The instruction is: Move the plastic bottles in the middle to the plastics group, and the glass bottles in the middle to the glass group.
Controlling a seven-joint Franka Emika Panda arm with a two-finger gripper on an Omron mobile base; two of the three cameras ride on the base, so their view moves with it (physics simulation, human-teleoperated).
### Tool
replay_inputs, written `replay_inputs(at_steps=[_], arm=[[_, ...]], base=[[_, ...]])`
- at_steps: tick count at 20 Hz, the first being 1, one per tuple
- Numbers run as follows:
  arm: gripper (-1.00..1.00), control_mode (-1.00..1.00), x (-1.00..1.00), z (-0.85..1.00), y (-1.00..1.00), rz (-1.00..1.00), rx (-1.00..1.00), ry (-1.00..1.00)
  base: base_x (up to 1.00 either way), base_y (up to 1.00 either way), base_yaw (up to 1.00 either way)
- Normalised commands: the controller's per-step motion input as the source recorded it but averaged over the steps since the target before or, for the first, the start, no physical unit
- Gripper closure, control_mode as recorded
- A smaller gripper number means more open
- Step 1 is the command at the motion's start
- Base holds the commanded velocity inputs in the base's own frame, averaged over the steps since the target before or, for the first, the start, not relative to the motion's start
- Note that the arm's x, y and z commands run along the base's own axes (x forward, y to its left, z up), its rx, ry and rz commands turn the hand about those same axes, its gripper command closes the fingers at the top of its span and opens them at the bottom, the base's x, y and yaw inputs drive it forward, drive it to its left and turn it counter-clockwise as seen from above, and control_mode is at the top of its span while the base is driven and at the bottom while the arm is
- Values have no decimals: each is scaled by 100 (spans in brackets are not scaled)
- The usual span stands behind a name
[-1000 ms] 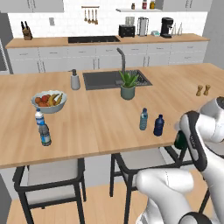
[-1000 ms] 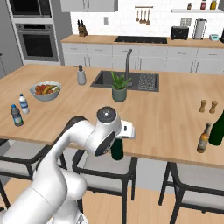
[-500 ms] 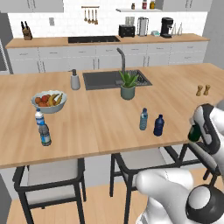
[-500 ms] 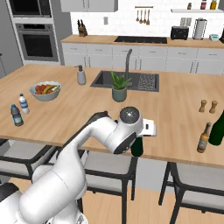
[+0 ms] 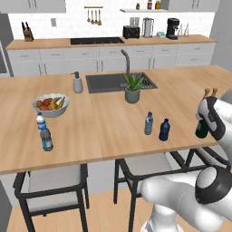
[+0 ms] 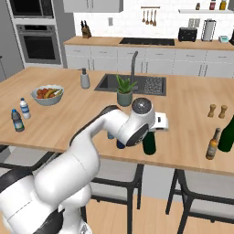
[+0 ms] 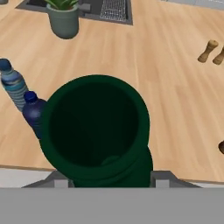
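Observation:
My gripper (image 6: 151, 131) is shut on the dark green wine bottle (image 6: 149, 143), which hangs over the island's front edge, right of the middle. The bottle's round dark body (image 7: 96, 131) looms large in the hand view and sits between the fingertips. From the left base camera the bottle (image 5: 201, 128) shows beside my white wrist. The pale-blue water bottle (image 5: 148, 123) and the squat navy bottle (image 5: 164, 130) stand left of it, also seen close by (image 7: 13, 89) (image 7: 34, 111). The plastics group (image 5: 44, 132) stands far left. A dark glass bottle (image 6: 227, 135) stands at the right edge.
An amber bottle (image 6: 212, 144) stands beside the dark glass one. Wooden shakers (image 6: 217, 111) sit behind them. A potted plant (image 5: 132, 88) and sink (image 5: 108, 82) lie mid-island, a fruit bowl (image 5: 50, 104) and soap dispenser (image 5: 78, 83) to the left. Stools stand below the front edge.
The arm has swung to the right along the island's front edge, carrying the green bottle past the two plastic bottles and slightly higher. Nothing else on the counter has moved.

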Motion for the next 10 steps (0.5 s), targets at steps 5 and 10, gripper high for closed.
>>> replay_inputs(at_steps=[5, 10], arm=[[100, -100, 34, 0, -9, 0, -9, 0], [100, -100, 24, 0, -34, 0, -7, 0]], base=[[0, 0, 0], [0, 0, 0]])
